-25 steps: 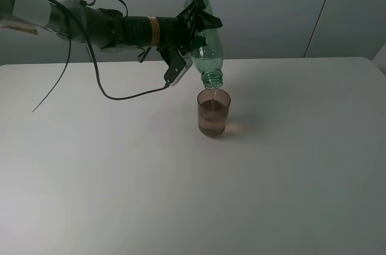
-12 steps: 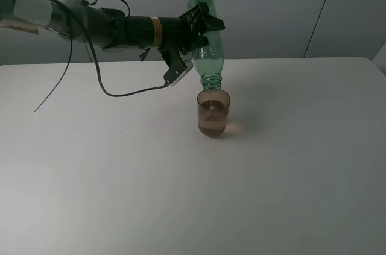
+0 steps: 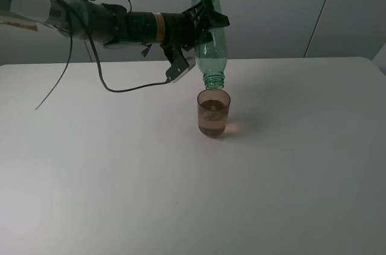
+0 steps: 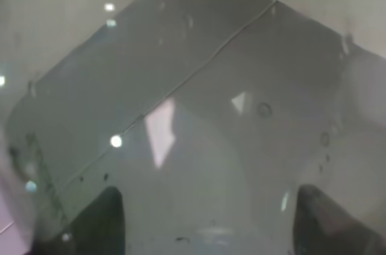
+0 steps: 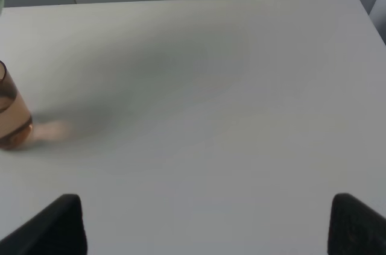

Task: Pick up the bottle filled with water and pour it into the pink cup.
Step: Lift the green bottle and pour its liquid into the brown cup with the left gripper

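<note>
The left gripper (image 3: 210, 22) was clenched on the bottle (image 3: 212, 56), around its body towards the base end. It held the bottle upside down, mouth just above the cup (image 3: 213, 113). The cup stood near the middle of the bench (image 3: 289, 164) with water in it. The bottle seemed nearly drained, so likely light, thin-walled and slippery; a gentle mid-body hold would suit it. The right gripper (image 5: 208, 228) was spread wide, holding nothing.

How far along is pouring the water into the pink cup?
Done: the left gripper has the bottle lifted and turned mouth-down right above the pink cup, which already holds liquid. In hand: the pour itself, though no stream shows. Left: any water remaining in the bottle, which I cannot judge.
</note>
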`<state>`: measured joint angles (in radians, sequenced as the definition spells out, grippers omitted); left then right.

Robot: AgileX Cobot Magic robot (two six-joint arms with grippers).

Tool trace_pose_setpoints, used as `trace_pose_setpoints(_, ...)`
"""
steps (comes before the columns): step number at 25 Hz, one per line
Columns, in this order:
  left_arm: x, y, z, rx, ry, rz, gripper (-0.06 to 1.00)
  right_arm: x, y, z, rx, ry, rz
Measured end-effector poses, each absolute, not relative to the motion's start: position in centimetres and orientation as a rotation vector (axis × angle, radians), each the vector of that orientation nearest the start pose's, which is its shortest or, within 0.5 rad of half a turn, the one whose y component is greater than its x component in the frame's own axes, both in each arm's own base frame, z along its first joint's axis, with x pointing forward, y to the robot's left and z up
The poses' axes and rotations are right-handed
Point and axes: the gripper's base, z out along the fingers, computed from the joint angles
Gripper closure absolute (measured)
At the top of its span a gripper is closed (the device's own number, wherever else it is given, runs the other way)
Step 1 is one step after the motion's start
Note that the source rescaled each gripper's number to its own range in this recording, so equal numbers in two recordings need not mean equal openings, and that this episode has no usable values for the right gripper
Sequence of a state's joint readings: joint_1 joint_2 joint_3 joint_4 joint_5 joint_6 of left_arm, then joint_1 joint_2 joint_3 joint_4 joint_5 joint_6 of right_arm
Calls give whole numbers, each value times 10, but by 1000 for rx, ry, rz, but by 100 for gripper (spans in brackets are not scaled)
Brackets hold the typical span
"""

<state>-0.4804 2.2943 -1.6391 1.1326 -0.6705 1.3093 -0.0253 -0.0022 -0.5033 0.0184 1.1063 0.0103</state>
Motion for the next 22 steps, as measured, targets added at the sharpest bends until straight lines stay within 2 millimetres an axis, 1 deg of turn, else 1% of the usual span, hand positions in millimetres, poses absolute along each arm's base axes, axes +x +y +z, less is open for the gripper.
trace_pose_setpoints(6, 430, -283, 174, 1843, -156, 810, 94, -8, 2, 275, 36, 2084, 13)
trace_pose_setpoints(11, 429, -283, 182, 1832, -120, 799, 94, -8, 2, 275, 36, 2084, 13)
trace_pose_setpoints(14, 429, -284, 185, 1813, -37, 747, 94, -8, 2, 275, 36, 2084, 13)
trace_pose_setpoints(17, 429, -284, 185, 1795, 85, 653, 94, -8, 2, 275, 36, 2084, 13)
trace_pose_setpoints(22, 429, -279, 182, 1757, 388, 442, 94, -8, 2, 275, 36, 2084, 13)
